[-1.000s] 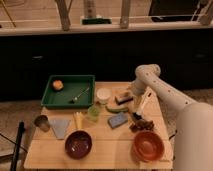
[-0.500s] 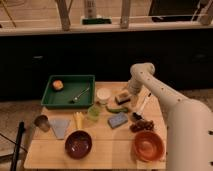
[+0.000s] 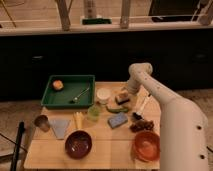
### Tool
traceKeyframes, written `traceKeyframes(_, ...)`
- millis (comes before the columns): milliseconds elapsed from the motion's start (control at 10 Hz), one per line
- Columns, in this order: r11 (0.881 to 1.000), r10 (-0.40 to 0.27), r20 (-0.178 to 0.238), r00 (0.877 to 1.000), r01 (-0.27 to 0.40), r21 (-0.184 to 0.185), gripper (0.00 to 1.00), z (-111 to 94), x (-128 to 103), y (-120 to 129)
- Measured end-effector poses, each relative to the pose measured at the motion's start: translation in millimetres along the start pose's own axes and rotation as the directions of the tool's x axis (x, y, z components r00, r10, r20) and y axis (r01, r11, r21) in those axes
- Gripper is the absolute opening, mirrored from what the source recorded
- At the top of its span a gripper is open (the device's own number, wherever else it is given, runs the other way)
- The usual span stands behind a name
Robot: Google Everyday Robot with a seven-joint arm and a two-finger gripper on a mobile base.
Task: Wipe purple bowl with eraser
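Observation:
The purple bowl (image 3: 78, 144) stands upright at the front left of the wooden table (image 3: 105, 150), its glossy reddish-brown inside facing up. The eraser (image 3: 122, 96), a small block with a tan top and dark underside, lies at the back middle of the table, to the right of a white cup (image 3: 103, 95). My gripper (image 3: 128, 91) reaches down from the white arm (image 3: 141, 72) and sits right at the eraser's back right edge. Whether it touches the eraser is unclear. The gripper is far from the purple bowl.
A green tray (image 3: 52, 101) at the back left holds an orange fruit (image 3: 58, 85) and a spoon (image 3: 80, 93). An orange bowl (image 3: 147, 145), a blue-grey pad (image 3: 118, 120), a green cup (image 3: 93, 112), a metal cup (image 3: 41, 122), a grey cloth (image 3: 60, 127) and a white-handled tool (image 3: 143, 106) are also on the table.
The arm has swung left and the gripper has come down closer to the eraser. The bowls and other things have not moved.

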Motion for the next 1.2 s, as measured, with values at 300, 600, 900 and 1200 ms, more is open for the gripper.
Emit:
traceKeyframes(300, 1.0, -0.023, 0.01, 1.0, 0.023, -0.015, 0.34, 7.3, -3.7, -5.8)
traceKeyframes(600, 0.998, -0.049, 0.016, 0.999, 0.049, -0.025, 0.06, 8.6, -3.8, -10.1)
traceKeyframes(900, 0.997, -0.069, 0.013, 0.998, 0.069, -0.013, 0.0, -8.7, -3.2, -10.7)
traceKeyframes(1200, 0.996, -0.092, 0.017, 0.996, 0.092, 0.022, 0.0, -43.8, 0.7, -9.9)
